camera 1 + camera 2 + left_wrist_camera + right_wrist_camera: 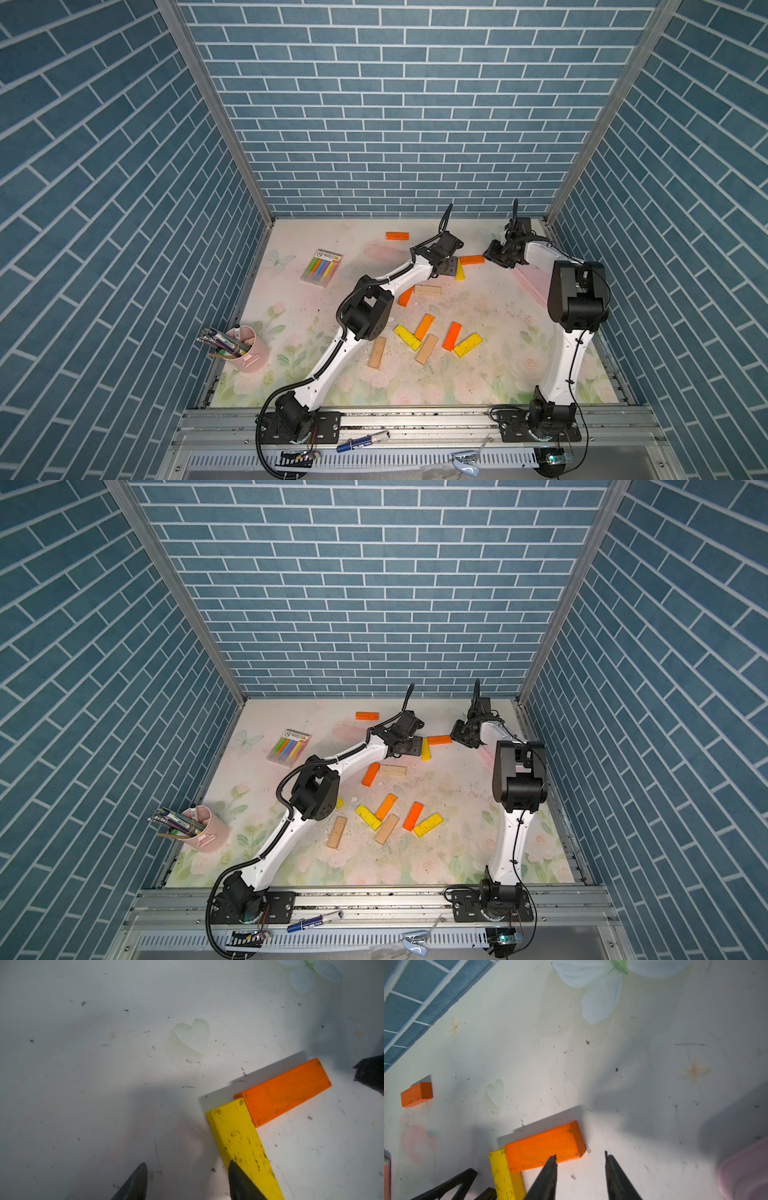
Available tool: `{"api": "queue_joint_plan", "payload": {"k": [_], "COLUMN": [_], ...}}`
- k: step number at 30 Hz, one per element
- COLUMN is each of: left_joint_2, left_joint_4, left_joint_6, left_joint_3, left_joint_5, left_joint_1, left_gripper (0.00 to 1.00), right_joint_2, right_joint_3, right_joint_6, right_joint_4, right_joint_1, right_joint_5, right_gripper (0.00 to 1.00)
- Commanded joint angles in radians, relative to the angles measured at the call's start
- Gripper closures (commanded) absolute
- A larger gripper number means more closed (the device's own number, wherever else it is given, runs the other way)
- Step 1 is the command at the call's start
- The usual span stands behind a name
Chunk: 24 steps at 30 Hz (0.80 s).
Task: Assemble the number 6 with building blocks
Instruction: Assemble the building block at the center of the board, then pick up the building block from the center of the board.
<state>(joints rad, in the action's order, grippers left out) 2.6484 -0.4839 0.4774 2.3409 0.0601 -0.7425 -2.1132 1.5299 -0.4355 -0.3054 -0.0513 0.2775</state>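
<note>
You had five orange, four yellow, three tan building blocks (412, 816) on the bench (457, 779); left pincer (187, 1163), right pincer (580, 1154) stood spread.

Cropped in the left wrist view
The picture's edge is cutting off 1 yellow block (241, 1138) and the left gripper (187, 1164).

Five orange blocks (451, 336), four yellow (407, 337) (three tan (427, 349)).
</note>
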Motion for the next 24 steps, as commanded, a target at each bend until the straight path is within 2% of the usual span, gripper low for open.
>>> {"api": "queue_joint_plan", "payload": {"k": [1,11,14,17,24], "left_joint_2": [0.038,-0.05,-0.133,-0.235,-0.555], "left_joint_4": [0.014,0.005,0.025,0.024,-0.013], "left_joint_6": [0.048,0.026,0.003,-0.048,-0.185], "left_joint_3": [-0.004,-0.042,-0.109,-0.174,-0.425], "left_joint_5": [-0.018,-0.019,-0.017,-0.018,-0.083], "left_joint_1": [0.009,0.05,0.071,0.09,0.134], "left_gripper": [0.38,0.36,0.34,0.27,0.11], "right_joint_2": [-0.014,0.053,0.112,0.184,0.373], "right_joint_3": [-0.009,-0.015,-0.066,-0.129,-0.289], "right_joint_6": [0.043,0.039,0.011,-0.025,-0.165], "right_joint_4": [-0.002,-0.074,-0.087,-0.109,-0.189], "right_joint_1": [-0.001,-0.004,-0.026,-0.069,-0.208], "right_joint_5": [0.009,-0.021,-0.043,-0.079,-0.262], "right_gripper": [0.6,0.6,0.6,0.6,0.55]}}
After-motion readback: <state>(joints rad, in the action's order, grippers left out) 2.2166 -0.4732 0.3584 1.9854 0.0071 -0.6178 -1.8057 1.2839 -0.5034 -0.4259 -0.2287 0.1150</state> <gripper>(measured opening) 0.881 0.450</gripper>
